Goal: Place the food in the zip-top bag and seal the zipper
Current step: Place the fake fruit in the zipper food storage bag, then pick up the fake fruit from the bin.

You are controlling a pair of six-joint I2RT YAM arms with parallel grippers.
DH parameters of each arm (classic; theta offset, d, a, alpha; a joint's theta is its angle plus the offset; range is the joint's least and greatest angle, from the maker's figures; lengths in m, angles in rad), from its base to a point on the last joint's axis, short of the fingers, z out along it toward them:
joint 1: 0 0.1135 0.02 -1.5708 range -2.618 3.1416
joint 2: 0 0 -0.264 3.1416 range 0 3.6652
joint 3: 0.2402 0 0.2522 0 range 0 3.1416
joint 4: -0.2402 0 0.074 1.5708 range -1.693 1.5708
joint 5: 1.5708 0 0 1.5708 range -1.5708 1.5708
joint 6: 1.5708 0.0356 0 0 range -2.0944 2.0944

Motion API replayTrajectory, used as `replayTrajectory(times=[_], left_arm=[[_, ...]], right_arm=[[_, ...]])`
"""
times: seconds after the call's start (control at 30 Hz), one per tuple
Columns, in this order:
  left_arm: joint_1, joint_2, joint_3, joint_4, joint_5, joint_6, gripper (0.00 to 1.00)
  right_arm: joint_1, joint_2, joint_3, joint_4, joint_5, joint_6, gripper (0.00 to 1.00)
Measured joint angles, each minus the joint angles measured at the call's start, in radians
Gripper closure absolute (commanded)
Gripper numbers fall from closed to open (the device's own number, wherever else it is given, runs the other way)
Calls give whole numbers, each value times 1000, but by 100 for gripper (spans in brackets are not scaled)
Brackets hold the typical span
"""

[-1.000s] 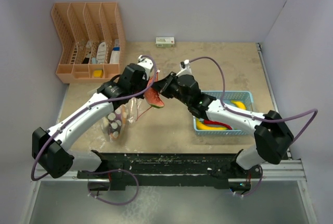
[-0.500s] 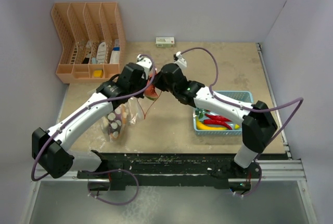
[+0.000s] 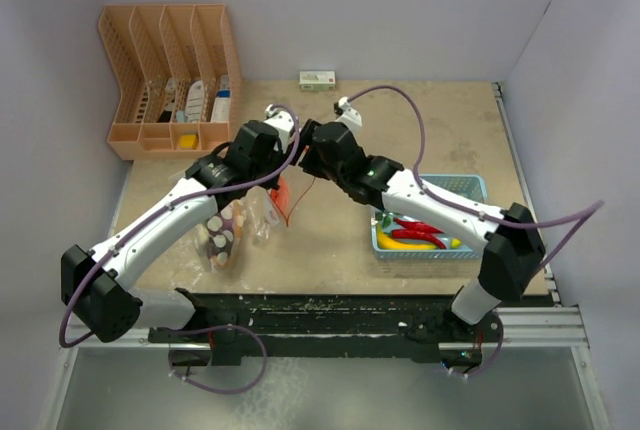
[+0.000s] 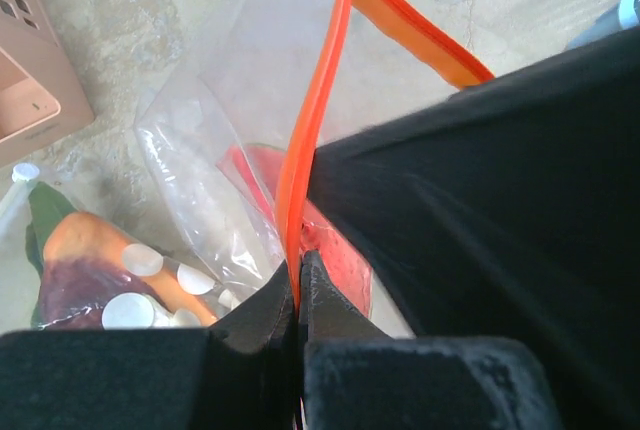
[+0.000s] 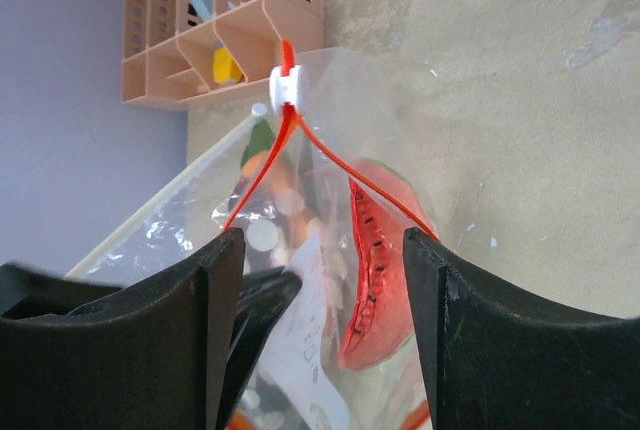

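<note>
The clear zip-top bag [image 3: 232, 233] hangs from my left gripper [image 4: 299, 272], which is shut on its orange zipper [image 4: 318, 120]. The mouth gapes open below the white slider [image 5: 285, 87]. My right gripper [image 5: 322, 245] hovers open right over the mouth with nothing between its fingers. A red watermelon-slice food [image 5: 375, 270] lies inside the bag, just under the zipper [image 5: 258, 178]. More food, orange and green [image 4: 75, 245], sits in another bag on the table. From above, both grippers [image 3: 283, 172] [image 3: 306, 156] meet at the bag's top.
A light blue basket [image 3: 478, 190] at the right holds red chilies [image 3: 420, 227], a yellow piece [image 3: 402, 243] and a green piece. A peach desk organizer [image 3: 170, 75] stands at the back left. A small box [image 3: 317, 80] lies by the back wall.
My right gripper carried the red slice left to the bag's mouth, then opened. The slice now lies inside the bag. The left gripper kept its hold on the zipper.
</note>
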Motion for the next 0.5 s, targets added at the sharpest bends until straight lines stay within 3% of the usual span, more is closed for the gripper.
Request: replayTrajectory(times=[0.33, 0.5], left_arm=[[0, 0, 0, 2, -2, -6, 100], [0, 0, -1, 8, -1, -6, 100]], right_arm=[[-11, -336, -166, -200, 60, -38, 29], [-194, -445, -286, -341, 88, -51, 31]])
